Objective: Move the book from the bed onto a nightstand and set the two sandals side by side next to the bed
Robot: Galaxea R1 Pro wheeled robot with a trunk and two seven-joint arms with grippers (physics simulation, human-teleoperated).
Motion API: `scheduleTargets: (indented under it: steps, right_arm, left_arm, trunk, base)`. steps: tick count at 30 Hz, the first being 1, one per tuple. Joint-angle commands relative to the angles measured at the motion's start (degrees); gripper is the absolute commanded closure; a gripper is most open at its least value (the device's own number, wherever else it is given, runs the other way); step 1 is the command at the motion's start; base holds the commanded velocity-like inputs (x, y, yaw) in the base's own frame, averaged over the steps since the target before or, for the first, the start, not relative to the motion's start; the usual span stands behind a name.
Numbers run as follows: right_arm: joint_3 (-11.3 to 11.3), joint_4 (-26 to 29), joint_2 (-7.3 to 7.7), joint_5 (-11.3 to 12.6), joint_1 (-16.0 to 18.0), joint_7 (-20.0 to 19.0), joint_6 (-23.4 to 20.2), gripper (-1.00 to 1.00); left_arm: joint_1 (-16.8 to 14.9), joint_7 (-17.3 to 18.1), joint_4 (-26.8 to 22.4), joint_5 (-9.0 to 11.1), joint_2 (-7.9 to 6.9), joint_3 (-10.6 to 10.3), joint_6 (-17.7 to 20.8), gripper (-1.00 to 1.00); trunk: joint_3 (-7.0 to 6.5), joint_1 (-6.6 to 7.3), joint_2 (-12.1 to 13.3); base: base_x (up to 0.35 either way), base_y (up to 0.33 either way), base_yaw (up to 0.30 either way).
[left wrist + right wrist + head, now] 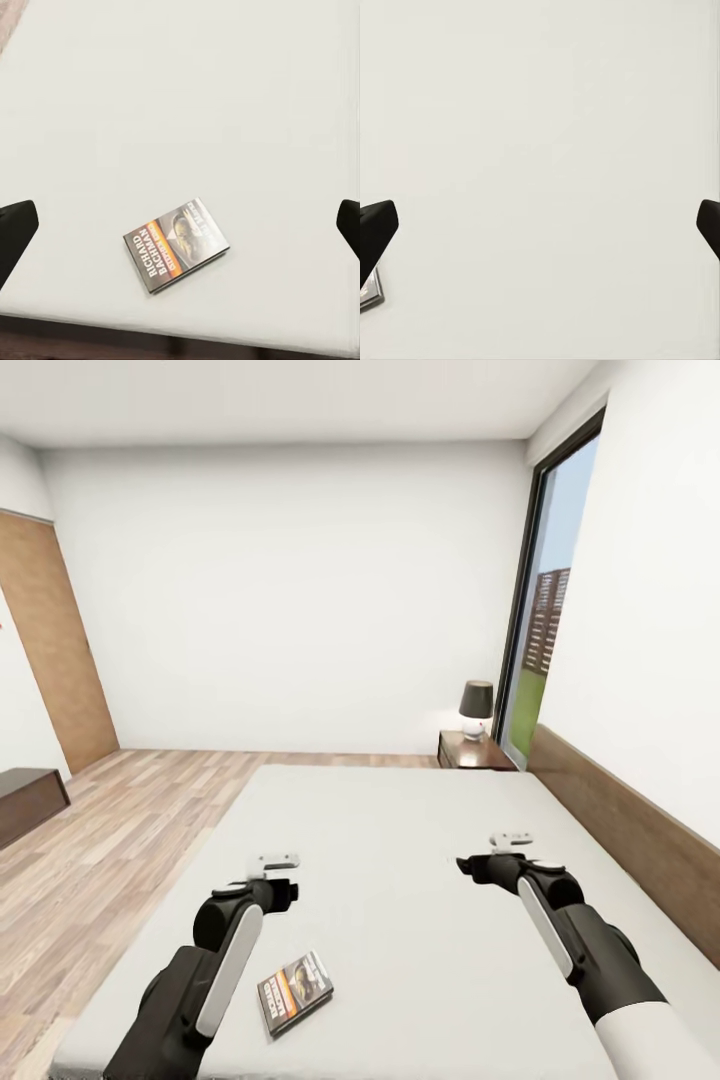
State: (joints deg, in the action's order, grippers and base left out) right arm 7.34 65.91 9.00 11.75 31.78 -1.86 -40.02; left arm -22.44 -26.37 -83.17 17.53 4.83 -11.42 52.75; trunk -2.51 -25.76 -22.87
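The book (295,990) lies flat on the light-grey mattress of the bed (400,830), near its front edge, with a grey, white and orange cover. My left gripper (274,882) hovers over the mattress just beyond the book. In the left wrist view this gripper (182,225) is open, the book (176,244) lying well below between its fingertips (15,232). My right gripper (492,865) hangs open over bare mattress to the right; a corner of the book (369,289) shows beside its fingers (376,232). The nightstand (475,750) stands at the bed's far right corner. The sandals are out of view.
A dark-shaded lamp (476,708) stands on the nightstand. A brown headboard (630,830) runs along the right wall, below a tall window (545,630). Pale wood floor (120,820) lies left of the bed, with a low dark bench (28,800) and a brown door panel (55,650) beyond.
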Motion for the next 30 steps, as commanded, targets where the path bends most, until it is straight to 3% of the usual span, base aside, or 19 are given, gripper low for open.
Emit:
scheduleTargets:
  steps: [1,4,6,7,9,13,14,19,21,25,30]
  right_arm:
    - [0.07,0.38,0.18,0.09,-0.03,-0.06,-0.27,-1.0]
    - [0.05,4.35,0.64,0.1,-0.49,-0.07,-0.85,-1.0]
    - [0.04,8.53,1.25,0.15,-1.92,-0.07,-2.4,-1.0]
    - [0.04,9.31,1.34,0.15,-2.2,-0.07,-2.6,-1.0]
    - [0.04,11.91,1.57,0.16,-3.14,-0.07,-3.13,-1.0]
    - [-0.15,13.69,1.7,0.19,-3.67,-0.07,-3.39,-1.0]
    - [-1.84,15.63,1.74,0.28,-4.33,-0.09,-3.56,-1.0]
    - [-6.76,20.93,1.73,0.48,-7.27,-0.79,-4.84,-1.0]
    - [-9.7,22.25,1.72,0.54,-8.43,-3.0,-5.59,-1.0]
    - [-11.63,22.57,1.72,0.52,-8.73,-5.32,-5.78,-1.0]
    - [-12.35,22.66,1.72,0.17,-8.82,-5.96,-5.86,-1.0]
  left_arm:
    - [-0.36,-0.57,-0.37,0.63,0.04,-0.06,0.17,-1.0]
    - [-2.76,-0.49,2.02,0.64,0.25,-0.08,0.13,-1.0]
    - [-8.36,-0.37,13.44,0.68,1.48,-0.09,-0.26,-1.0]
    - [-9.81,-0.33,16.04,0.68,1.69,-0.09,-0.39,-1.0]
    - [-15.78,-0.09,26.48,0.65,2.25,-0.09,-1.34,-1.0]
    - [-21.66,0.01,35.64,0.76,2.48,-0.09,-2.7,-1.0]
    - [-26.43,0.11,42.92,1.47,2.63,-0.09,-3.47,-1.0]
    - [-31.6,0.78,50.57,4.24,2.6,-0.14,-3.94,-1.0]
    - [-33.59,3.4,54.04,5.1,2.56,-0.18,-3.96,-1.0]
    - [-34.14,5.71,55.52,5.21,2.54,-0.15,-3.99,-1.0]
    - [-34.28,6.55,56.05,5.09,2.51,-0.15,-4.19,-1.0]
  trunk:
    - [0.12,-0.02,-0.05]
    - [0.39,-0.02,-0.05]
    - [0.57,-0.02,-0.05]
    - [0.66,-0.02,-0.05]
    - [0.83,-0.02,-0.05]
    - [1.19,-0.02,-0.05]
    - [1.28,-0.02,-0.05]
    - [1.72,-0.02,-0.05]
    - [1.9,-0.02,-0.05]
    - [2.26,-0.02,-0.05]
    - [2.71,-0.02,-0.05]
  base:
    - [0.0,0.0,0.0]
    - [0.0,0.0,0.0]
    - [0.0,0.0,0.0]
    - [0.0,0.0,0.0]
    - [0.0,0.0,0.0]
    - [0.0,0.0,0.0]
    - [0.0,0.0,0.0]
    - [0.0,0.0,0.0]
    - [0.0,0.0,0.0]
    - [0.0,0.0,0.0]
    - [0.0,0.0,0.0]
